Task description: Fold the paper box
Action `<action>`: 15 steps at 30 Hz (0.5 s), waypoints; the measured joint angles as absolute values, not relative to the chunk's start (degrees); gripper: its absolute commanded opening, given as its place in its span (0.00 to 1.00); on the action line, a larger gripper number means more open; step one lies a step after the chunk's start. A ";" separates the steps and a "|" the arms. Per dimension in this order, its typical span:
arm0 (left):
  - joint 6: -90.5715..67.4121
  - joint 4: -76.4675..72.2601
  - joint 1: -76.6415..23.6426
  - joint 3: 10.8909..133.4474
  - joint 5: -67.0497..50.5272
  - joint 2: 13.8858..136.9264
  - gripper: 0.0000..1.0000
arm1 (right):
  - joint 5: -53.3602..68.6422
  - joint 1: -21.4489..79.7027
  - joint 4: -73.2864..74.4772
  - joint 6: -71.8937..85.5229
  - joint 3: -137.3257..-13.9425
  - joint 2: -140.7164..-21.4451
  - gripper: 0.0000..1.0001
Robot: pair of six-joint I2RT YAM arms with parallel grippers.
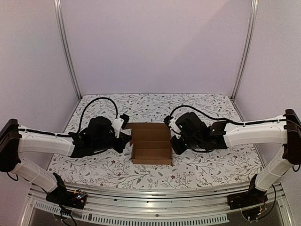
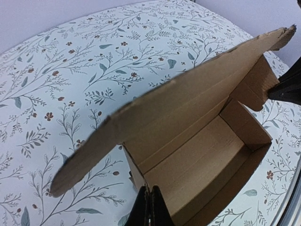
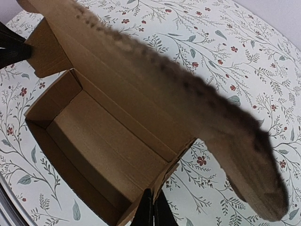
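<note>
Box (image 1: 151, 143) sits on floral bench (image 1: 211, 160), half folded: open tray with walls up, lid flap (image 1: 150, 126) standing on the box's far side. Left tool (image 1: 126, 139) is at the box's left end wall, fingers closed. Right tool (image 1: 174, 141) is at the box's right end wall, also closed. Wrist views show each tool's tips right at the wall edge; can't tell if cardboard is pinched between them.

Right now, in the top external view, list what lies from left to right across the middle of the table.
left gripper → paper box → right gripper
</note>
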State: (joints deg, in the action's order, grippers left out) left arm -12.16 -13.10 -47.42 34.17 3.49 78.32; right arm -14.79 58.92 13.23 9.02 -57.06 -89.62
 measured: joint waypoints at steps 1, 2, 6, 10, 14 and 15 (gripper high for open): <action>-12.80 -13.17 -47.75 34.06 4.12 78.32 0.00 | -15.25 58.92 12.86 9.78 -57.04 -89.89 0.00; -13.52 -13.23 -48.10 34.04 4.80 78.32 0.00 | -15.86 58.94 12.53 10.50 -57.04 -90.11 0.00; -15.75 -13.43 -49.45 33.91 7.09 78.32 0.00 | -17.78 59.44 11.42 12.60 -57.04 -90.87 0.00; -17.61 -13.43 -50.24 33.91 8.60 78.32 0.00 | -19.86 60.60 11.07 13.37 -57.04 -91.70 0.00; -19.81 -13.45 -50.89 33.91 9.98 78.48 0.00 | -21.61 61.84 11.05 14.06 -57.04 -92.38 0.00; -20.36 -13.52 -51.07 33.93 10.24 78.56 0.00 | -22.09 62.13 11.05 14.17 -57.04 -92.47 0.00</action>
